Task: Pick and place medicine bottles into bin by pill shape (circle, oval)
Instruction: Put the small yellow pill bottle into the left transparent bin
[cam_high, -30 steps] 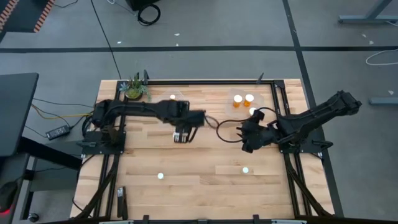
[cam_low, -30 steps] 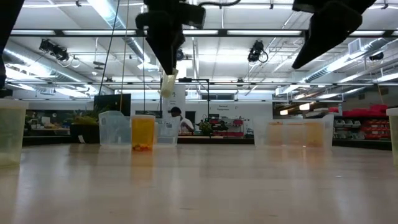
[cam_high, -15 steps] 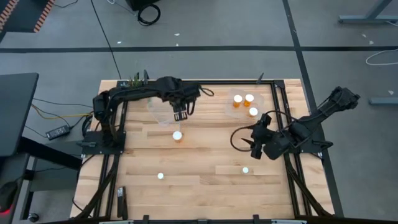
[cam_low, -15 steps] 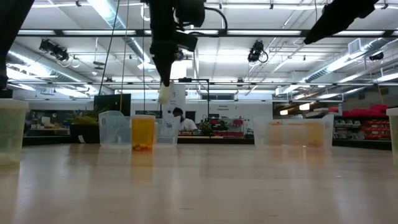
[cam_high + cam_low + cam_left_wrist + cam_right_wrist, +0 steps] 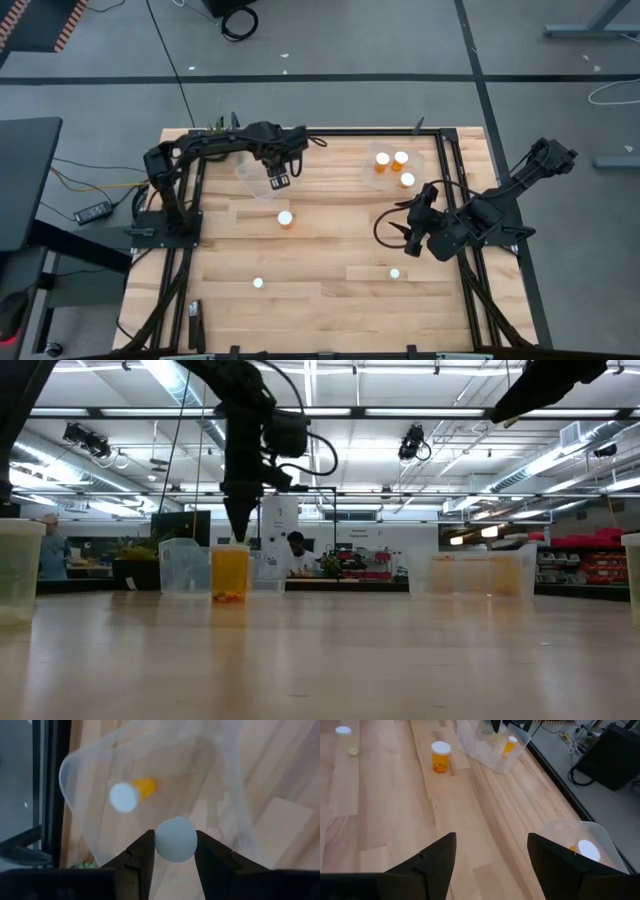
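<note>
My left gripper (image 5: 278,180) hangs over the clear left tub (image 5: 250,175) at the far left and is shut on a medicine bottle, whose round white cap (image 5: 175,839) shows in the left wrist view. One bottle (image 5: 131,794) lies inside that tub. Another amber bottle (image 5: 285,218) stands on its base on the table, near of the tub. Three bottles (image 5: 400,160) stand in the clear right tub (image 5: 375,178). My right gripper (image 5: 412,228) is open and empty, raised over the table's right half. My left gripper pinches the bottle between its two fingers (image 5: 142,852), one on each side of the white cap (image 5: 175,827). The fingers point down from above. The bottle is upright and lowered into the tub; the cap hides its body.
Two small white-capped bottles stand toward the near edge, one left (image 5: 258,283) and one right (image 5: 394,272). A small plant (image 5: 215,128) stands at the far left corner. Black frame rails (image 5: 460,270) run along the table's sides.
My left gripper has carried its bottle from above the standing amber bottle at mid-table toward the far edge and a little left, ending over the left tub, and has come lower. My right gripper has drawn back toward the table's right edge.
</note>
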Robot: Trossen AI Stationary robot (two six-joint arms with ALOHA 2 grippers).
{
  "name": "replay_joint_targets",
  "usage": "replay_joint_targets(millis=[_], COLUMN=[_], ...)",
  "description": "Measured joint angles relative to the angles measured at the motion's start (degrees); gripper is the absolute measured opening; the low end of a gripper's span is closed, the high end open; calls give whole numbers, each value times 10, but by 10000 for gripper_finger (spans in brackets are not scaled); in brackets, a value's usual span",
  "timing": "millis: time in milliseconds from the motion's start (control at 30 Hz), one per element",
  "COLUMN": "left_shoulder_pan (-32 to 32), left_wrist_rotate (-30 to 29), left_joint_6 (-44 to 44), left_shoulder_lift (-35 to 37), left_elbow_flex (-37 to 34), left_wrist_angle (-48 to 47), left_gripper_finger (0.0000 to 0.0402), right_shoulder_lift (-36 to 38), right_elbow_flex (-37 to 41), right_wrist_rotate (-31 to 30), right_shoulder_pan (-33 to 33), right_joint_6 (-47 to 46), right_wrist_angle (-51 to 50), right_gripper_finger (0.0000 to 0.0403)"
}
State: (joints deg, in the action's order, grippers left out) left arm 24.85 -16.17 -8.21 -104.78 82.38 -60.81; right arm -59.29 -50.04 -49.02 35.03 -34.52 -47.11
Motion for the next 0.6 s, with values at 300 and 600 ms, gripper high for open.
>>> replay_joint_targets(millis=[300, 600], left_shoulder_pan=[14, 13], left_wrist_rotate=[26, 40], left_joint_6=[18, 35], left_shoulder_lift=[85, 177], left_elbow_flex=[-95, -212], left_wrist_angle=[58, 145], left_gripper_finger=[131, 130], right_shoulder_lift=[0, 0], right_elbow_flex=[0, 0], right_wrist_rotate=[-5, -6], right_shoulder_pan=[0, 0], right_joint_6=[-1, -5], right_wrist_angle=[1, 1], right_gripper_finger=[252, 252])
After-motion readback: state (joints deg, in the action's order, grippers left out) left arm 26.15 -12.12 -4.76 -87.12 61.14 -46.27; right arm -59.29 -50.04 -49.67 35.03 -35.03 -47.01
